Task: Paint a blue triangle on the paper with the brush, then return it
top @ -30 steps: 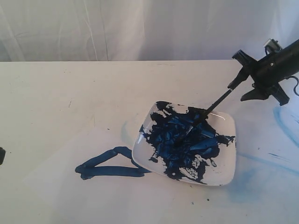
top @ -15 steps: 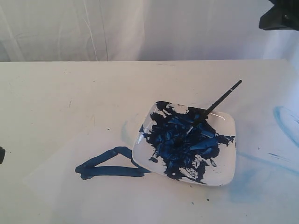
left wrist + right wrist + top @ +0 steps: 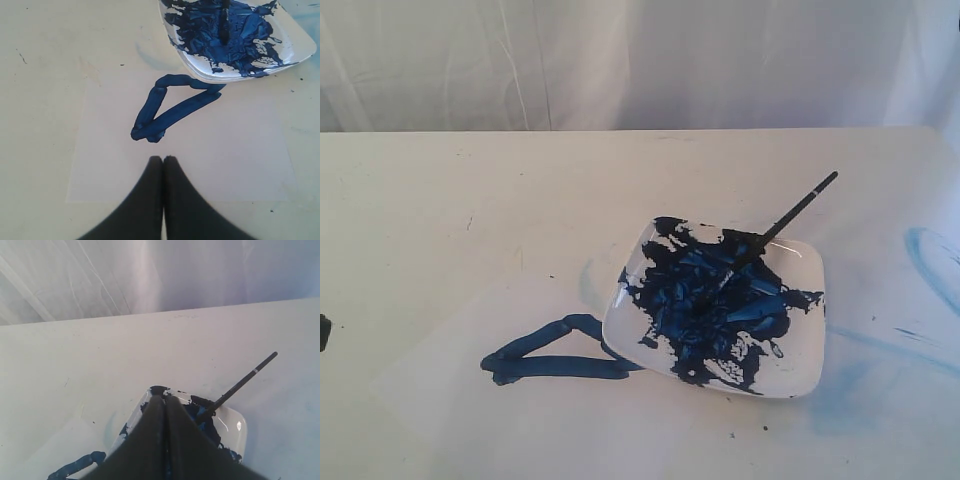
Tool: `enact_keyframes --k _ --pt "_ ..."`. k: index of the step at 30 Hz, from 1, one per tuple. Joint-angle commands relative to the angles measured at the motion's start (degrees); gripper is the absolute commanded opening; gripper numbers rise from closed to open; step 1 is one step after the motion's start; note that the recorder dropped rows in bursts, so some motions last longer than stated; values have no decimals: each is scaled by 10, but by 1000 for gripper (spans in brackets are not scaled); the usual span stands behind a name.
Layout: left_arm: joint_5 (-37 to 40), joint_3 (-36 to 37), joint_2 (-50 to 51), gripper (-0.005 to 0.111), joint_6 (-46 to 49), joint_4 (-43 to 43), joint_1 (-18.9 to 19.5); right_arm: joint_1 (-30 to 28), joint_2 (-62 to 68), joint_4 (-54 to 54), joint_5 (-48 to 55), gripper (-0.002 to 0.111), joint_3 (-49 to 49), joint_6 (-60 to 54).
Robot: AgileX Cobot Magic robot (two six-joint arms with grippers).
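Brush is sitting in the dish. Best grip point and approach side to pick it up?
Grip the brush on its bare upper handle, beyond the dish rim. It leans up toward the right arm's side, bristles buried in paint, so that end is clean and off the table. Likely come from above on the right, jaws across the shaft.

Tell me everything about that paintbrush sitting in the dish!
The brush is long and thin, with a black handle and a small pale band near its far end. It lies tilted: its bristle end sits in the thick blue paint in the white dish, and its handle pokes out past the dish's rim, sticking up into the air. Nothing holds it.
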Motion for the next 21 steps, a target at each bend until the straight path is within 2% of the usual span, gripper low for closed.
enact_keyframes --k 1,13,21 --pt "4 4 -1 0 0 -9 -2 1 -25 -3 1 0 2 -7" --pt "4 4 -1 0 0 -9 -2 1 -49 -4 3 0 2 -7" --pt "4 4 -1 0 0 -9 -2 -2 -208 11 19 0 15 -3"
